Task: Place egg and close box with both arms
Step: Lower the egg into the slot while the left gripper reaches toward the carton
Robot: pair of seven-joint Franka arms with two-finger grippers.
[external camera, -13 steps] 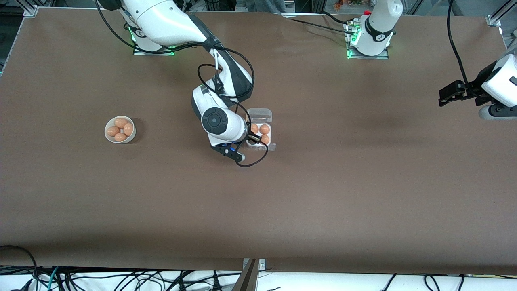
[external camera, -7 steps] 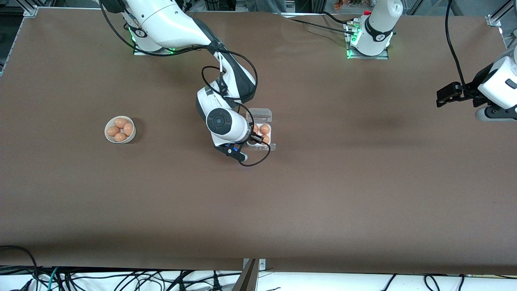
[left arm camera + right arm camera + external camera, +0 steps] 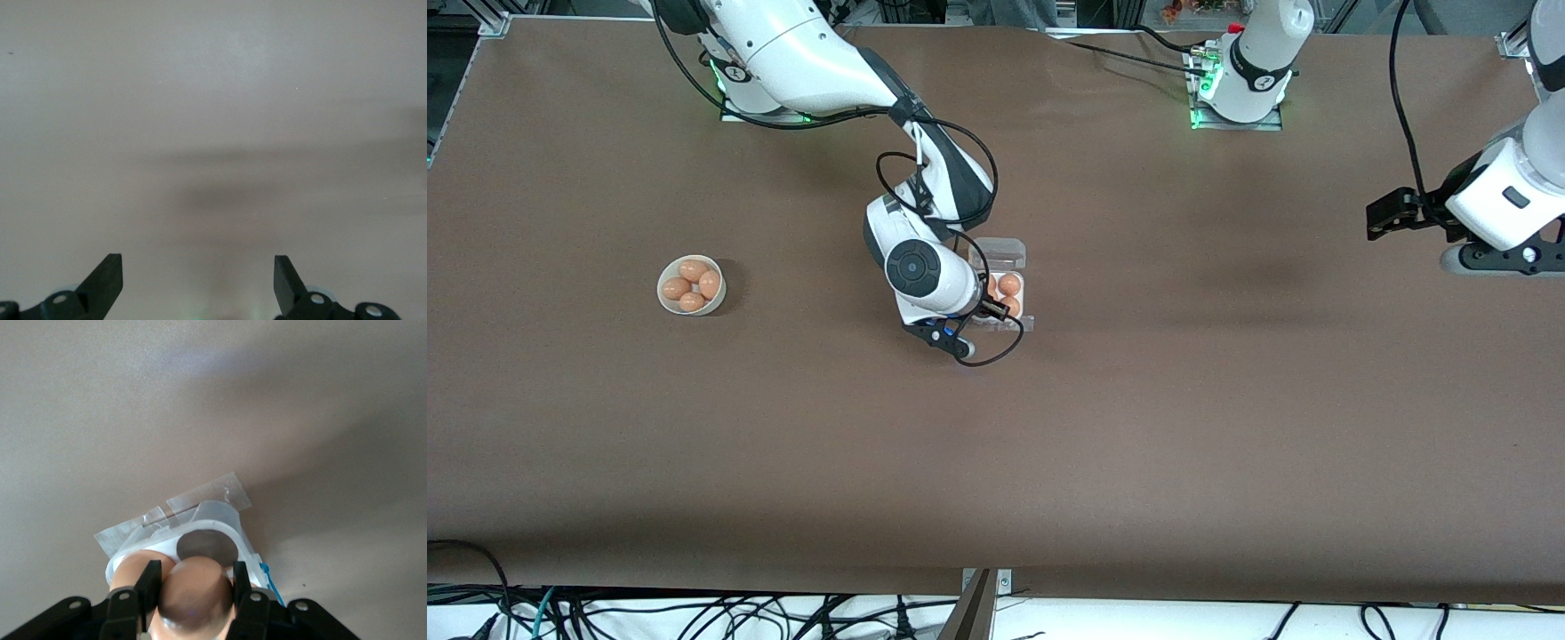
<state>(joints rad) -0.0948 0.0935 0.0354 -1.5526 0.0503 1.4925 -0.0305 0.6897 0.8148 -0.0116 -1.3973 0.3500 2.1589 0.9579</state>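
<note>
The box (image 3: 1005, 290) lies mid-table with its clear lid (image 3: 1000, 252) open, on the side farther from the front camera. Three eggs (image 3: 1010, 284) show in its cells. My right gripper (image 3: 987, 308) is over the box, shut on an egg (image 3: 196, 599). In the right wrist view my right gripper (image 3: 196, 575) holds that egg just above the box (image 3: 215, 513), over an empty cell (image 3: 208, 545) beside a filled one (image 3: 129, 568). My left gripper (image 3: 1378, 219) hangs open and empty over bare table at the left arm's end, and its fingers (image 3: 107, 277) are spread wide.
A round white bowl (image 3: 691, 285) with several eggs stands toward the right arm's end of the table. The right arm's wrist and black cable (image 3: 996, 351) cover part of the box. Tape strips (image 3: 208, 492) hold the box to the table.
The right arm has shifted a little toward the box with the egg. The left gripper has moved from the table's end toward the middle.
</note>
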